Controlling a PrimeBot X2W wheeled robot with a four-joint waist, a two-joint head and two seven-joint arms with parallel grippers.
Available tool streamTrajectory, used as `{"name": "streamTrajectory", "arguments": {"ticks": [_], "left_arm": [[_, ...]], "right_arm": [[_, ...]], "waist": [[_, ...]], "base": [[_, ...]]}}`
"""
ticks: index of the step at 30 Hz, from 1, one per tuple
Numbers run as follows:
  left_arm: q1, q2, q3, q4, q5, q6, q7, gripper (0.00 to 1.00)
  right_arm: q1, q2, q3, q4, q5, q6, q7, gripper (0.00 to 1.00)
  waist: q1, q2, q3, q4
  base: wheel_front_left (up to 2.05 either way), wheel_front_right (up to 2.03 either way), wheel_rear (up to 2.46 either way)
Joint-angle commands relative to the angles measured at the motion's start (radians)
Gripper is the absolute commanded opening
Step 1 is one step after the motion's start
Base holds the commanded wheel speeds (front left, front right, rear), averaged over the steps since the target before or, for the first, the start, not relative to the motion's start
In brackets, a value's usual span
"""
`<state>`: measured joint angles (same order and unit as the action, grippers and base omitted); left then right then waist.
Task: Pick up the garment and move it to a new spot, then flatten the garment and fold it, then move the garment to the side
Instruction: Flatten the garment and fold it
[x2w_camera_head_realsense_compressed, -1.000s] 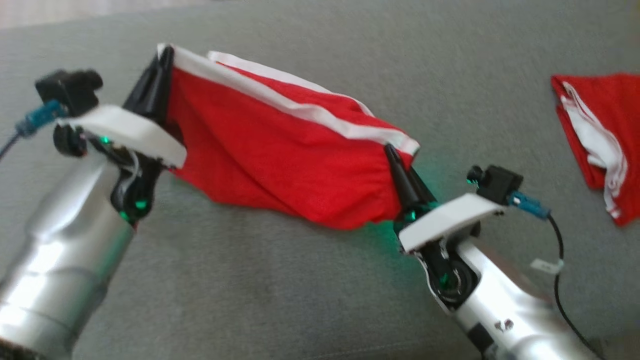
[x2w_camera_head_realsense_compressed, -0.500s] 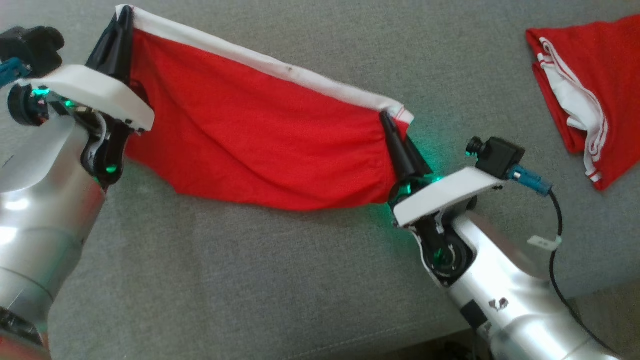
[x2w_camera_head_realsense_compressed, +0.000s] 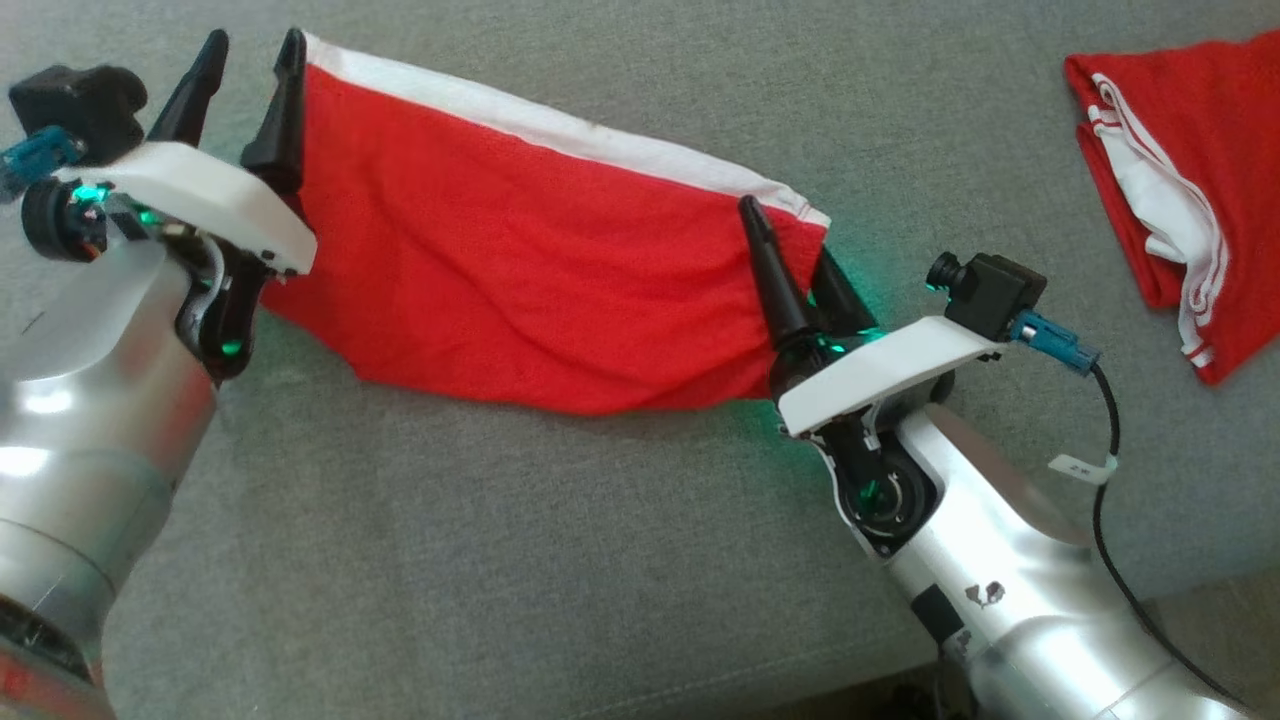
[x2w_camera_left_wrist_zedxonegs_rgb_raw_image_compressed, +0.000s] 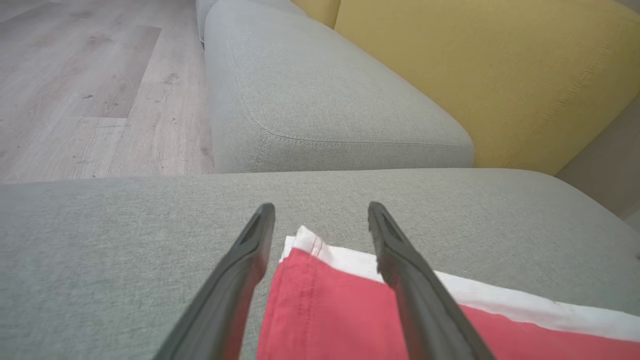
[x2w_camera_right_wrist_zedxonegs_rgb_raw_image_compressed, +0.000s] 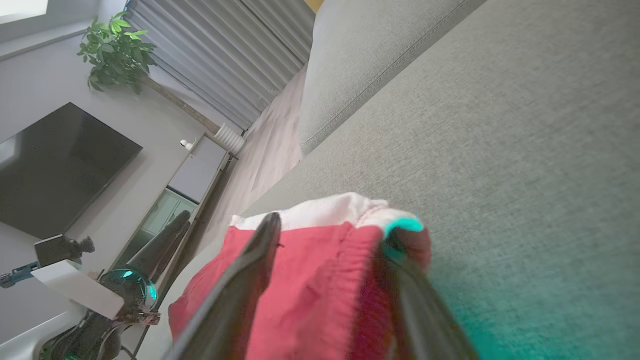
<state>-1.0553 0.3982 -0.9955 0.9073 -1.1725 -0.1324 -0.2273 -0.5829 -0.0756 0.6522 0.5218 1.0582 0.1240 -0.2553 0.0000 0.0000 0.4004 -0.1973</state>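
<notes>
A red garment (x2w_camera_head_realsense_compressed: 520, 270) with a white band along its far edge lies spread on the grey sofa cushion (x2w_camera_head_realsense_compressed: 500, 560). My left gripper (x2w_camera_head_realsense_compressed: 250, 55) stands open at its left corner. In the left wrist view that corner (x2w_camera_left_wrist_zedxonegs_rgb_raw_image_compressed: 320, 300) rests on the cushion between the spread fingers (x2w_camera_left_wrist_zedxonegs_rgb_raw_image_compressed: 250, 260), untouched by them. At the garment's right end my right gripper (x2w_camera_head_realsense_compressed: 790, 240) is open too. The right wrist view has the bunched red cloth (x2w_camera_right_wrist_zedxonegs_rgb_raw_image_compressed: 320, 290) lying between its fingers and against the right one.
A second red and white garment (x2w_camera_head_realsense_compressed: 1180, 190) lies folded at the far right of the cushion. The sofa's front edge runs along the lower right (x2w_camera_head_realsense_compressed: 1150, 590). A yellow back cushion (x2w_camera_left_wrist_zedxonegs_rgb_raw_image_compressed: 500, 75), a neighbouring grey cushion (x2w_camera_left_wrist_zedxonegs_rgb_raw_image_compressed: 310, 100) and wooden floor (x2w_camera_left_wrist_zedxonegs_rgb_raw_image_compressed: 75, 75) lie beyond.
Both grippers have opened and let go of the garment's band corners. The garment, held stretched above the cushion before, now lies flat on it.
</notes>
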Motion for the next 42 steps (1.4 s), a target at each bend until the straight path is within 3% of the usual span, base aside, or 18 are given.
{"name": "streamTrajectory", "arguments": {"ticks": [1, 6, 15, 19, 24, 29, 40, 41, 42], "left_arm": [[-0.029, 0.027, 0.021, -0.005, -0.011, 0.002, -0.014, 1.0], [0.025, 0.031, 0.048, 0.03, -0.028, 0.002, -0.033, 1.0], [0.18, 0.007, 0.277, -0.015, 0.092, 0.002, -0.034, 1.0], [0.233, -0.018, 0.352, -0.023, 0.179, 0.002, -0.034, 1.0], [0.26, -0.052, 0.402, 0.001, 0.285, 0.002, -0.034, 1.0], [0.269, -0.089, 0.419, 0.076, 0.323, 0.002, -0.034, 1.0], [0.267, -0.125, 0.328, 0.195, 0.292, 0.002, 0.027, 1.0], [0.27, -0.129, 0.31, 0.199, 0.292, 0.002, 0.049, 0.98], [0.274, -0.132, 0.295, 0.206, 0.291, 0.002, 0.067, 0.75]], "right_arm": [[0.012, 0.019, 0.007, -0.02, -0.01, 0.007, -0.006, 1.0], [0.072, 0.002, -0.028, 0.006, -0.027, 0.007, -0.006, 1.0], [0.168, -0.043, -0.101, 0.002, -0.053, 0.007, -0.006, 1.0], [0.19, -0.05, -0.209, -0.019, -0.174, 0.007, -0.006, 1.0], [0.22, -0.021, -0.363, -0.066, -0.411, 0.007, -0.006, 1.0], [0.254, 0.013, -0.446, -0.098, -0.548, 0.007, -0.006, 1.0], [0.28, 0.025, -0.468, -0.114, -0.58, 0.007, -0.006, 1.0], [0.28, 0.025, -0.467, -0.114, -0.577, 0.007, -0.006, 1.0], [0.28, 0.025, -0.466, -0.114, -0.575, 0.007, -0.006, 1.0]], "waist": [[0.0, 0.0, -0.006, 0.004], [0.0, 0.0, -0.039, 0.012], [0.0, 0.0, -0.084, 0.027], [0.0, 0.0, -0.089, 0.029], [0.0, 0.0, -0.084, 0.028], [0.0, 0.0, -0.081, 0.025], [0.0, 0.0, -0.076, 0.021], [0.0, 0.0, -0.077, 0.023], [0.0, 0.0, -0.078, 0.024]], "base": [[0.0, 0.0, 0.0], [0.0, 0.0, 0.0], [0.0, 0.0, 0.0], [0.0, 0.0, 0.0], [0.0, 0.0, 0.0], [0.0, 0.0, 0.0], [0.0, 0.0, 0.0], [0.0, 0.0, 0.0], [0.0, 0.0, 0.0]]}}
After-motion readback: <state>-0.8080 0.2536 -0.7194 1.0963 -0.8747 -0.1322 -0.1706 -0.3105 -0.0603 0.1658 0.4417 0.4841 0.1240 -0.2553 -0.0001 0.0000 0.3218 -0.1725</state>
